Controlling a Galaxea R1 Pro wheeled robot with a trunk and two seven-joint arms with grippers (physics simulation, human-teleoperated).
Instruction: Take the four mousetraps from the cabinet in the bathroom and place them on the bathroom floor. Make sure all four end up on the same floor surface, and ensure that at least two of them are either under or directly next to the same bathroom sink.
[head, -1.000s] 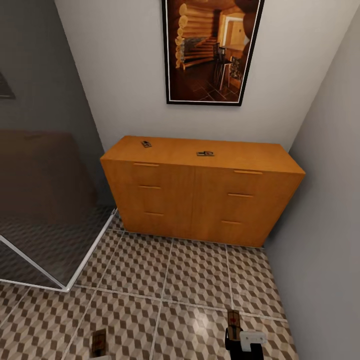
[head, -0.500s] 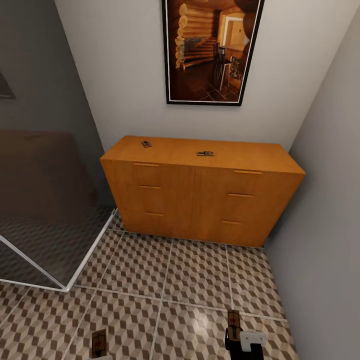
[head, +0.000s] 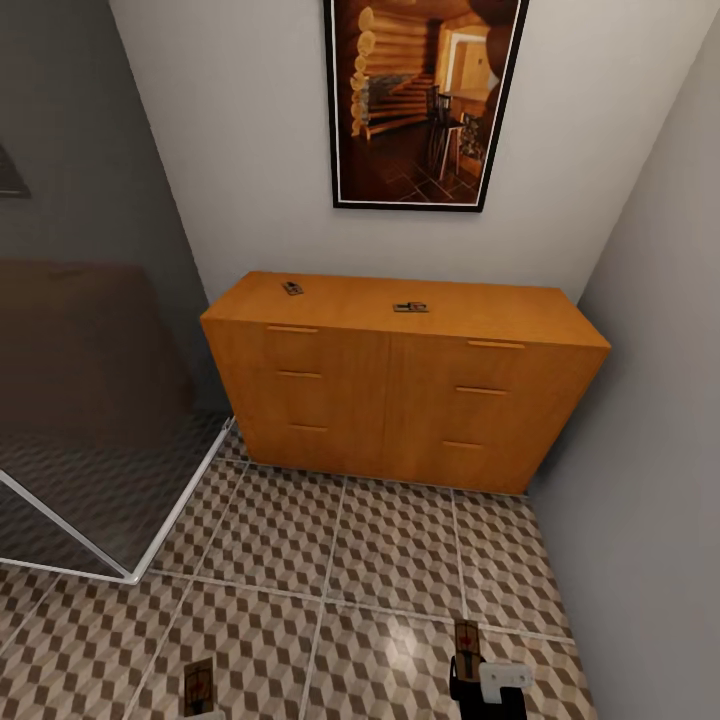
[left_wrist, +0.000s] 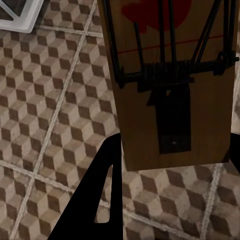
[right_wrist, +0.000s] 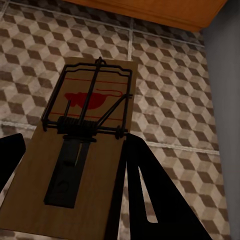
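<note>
Two mousetraps (head: 292, 288) (head: 410, 307) lie on the flat top of the orange-brown cabinet (head: 400, 400) against the far wall. Low over the cube-patterned bathroom floor (head: 330, 560), my left gripper (left_wrist: 172, 145) is shut on a third mousetrap (left_wrist: 170, 75), whose tan board sits between the black fingers (left_wrist: 100, 200). That trap also appears in the head view (head: 198, 685). My right gripper (right_wrist: 75, 145) is shut on a fourth mousetrap (right_wrist: 85, 155), seen from the head at the bottom right (head: 466, 640). The sink is out of view.
A glass panel with a white frame (head: 120, 480) stands at the left, reaching the floor. A grey wall (head: 660, 450) closes the right side beside the cabinet. A framed picture (head: 425, 100) hangs above the cabinet. Open tiled floor lies between me and the cabinet.
</note>
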